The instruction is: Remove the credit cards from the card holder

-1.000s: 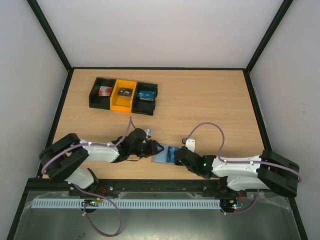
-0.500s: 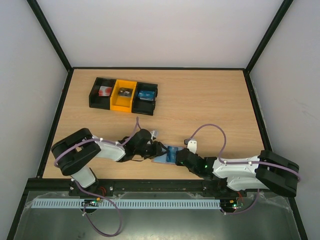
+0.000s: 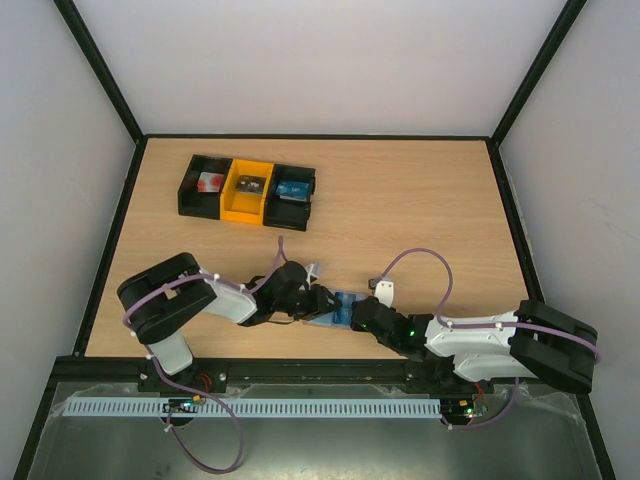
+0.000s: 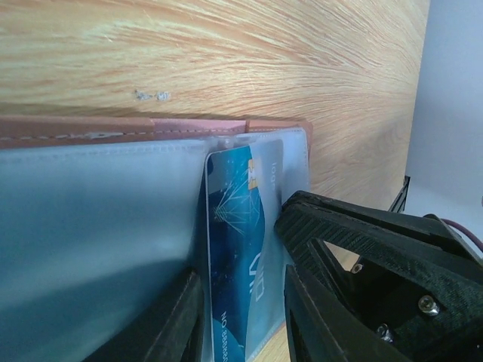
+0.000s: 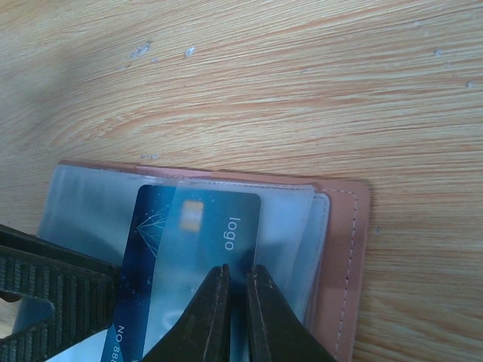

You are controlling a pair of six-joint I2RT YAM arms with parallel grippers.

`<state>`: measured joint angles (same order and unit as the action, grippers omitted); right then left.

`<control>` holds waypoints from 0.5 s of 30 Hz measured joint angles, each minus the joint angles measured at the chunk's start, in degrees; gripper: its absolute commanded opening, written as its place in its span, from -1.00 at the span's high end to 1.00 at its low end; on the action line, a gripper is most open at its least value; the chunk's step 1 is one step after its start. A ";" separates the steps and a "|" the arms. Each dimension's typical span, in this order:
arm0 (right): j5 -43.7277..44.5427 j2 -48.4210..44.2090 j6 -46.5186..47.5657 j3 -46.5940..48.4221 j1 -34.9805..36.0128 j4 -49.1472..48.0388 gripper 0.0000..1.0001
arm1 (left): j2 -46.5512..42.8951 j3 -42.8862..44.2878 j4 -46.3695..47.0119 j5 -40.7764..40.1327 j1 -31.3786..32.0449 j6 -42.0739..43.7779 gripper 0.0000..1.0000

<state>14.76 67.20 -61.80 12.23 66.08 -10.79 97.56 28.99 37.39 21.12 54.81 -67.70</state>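
Right end effector [image 5: 238,296], jaws closed, rested its tips on the card holder [image 5: 343,249], which lay open on the bench [image 5: 302,75]. Left end effector [image 4: 241,305] stood part open astride the blue credit card [image 4: 234,249], partly out of its clear pocket. I judged the card thin, stiff and slick, best pinched by its exposed end.

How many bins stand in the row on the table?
3, side by side at the far left: left black bin, yellow bin in the middle, right black bin. None seems hidden.
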 measured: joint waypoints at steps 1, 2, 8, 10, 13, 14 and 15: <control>0.00 0.00 0.00 0.00 0.00 0.00 0.83 | 0.20 0.00 0.37 0.11 0.02 -0.44 0.43; 0.00 0.00 0.00 0.00 0.00 -0.02 0.83 | 0.52 -0.02 0.87 0.31 0.04 -0.70 0.46; 0.00 0.13 0.00 0.00 0.00 -0.20 0.83 | 1.03 -0.13 1.68 0.57 0.09 -1.97 0.75; 0.00 0.28 0.00 0.00 0.00 -0.37 0.83 | 1.20 -0.13 2.01 0.76 0.09 -1.99 0.84; 0.00 0.52 -0.02 0.00 0.00 -0.68 0.83 | 1.66 -0.22 2.43 1.07 0.09 -2.29 0.94; 0.02 0.66 -0.02 0.00 0.00 -0.81 0.83 | 1.77 -0.33 2.75 1.20 0.09 -2.36 0.95; 0.02 0.74 -0.02 0.00 0.00 -0.94 0.83 | 1.81 -0.46 3.39 1.36 0.07 -2.40 0.95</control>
<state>14.79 67.94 -61.82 12.23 66.08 -11.73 99.37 28.53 40.77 22.48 54.87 -70.11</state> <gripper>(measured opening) 0.087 0.035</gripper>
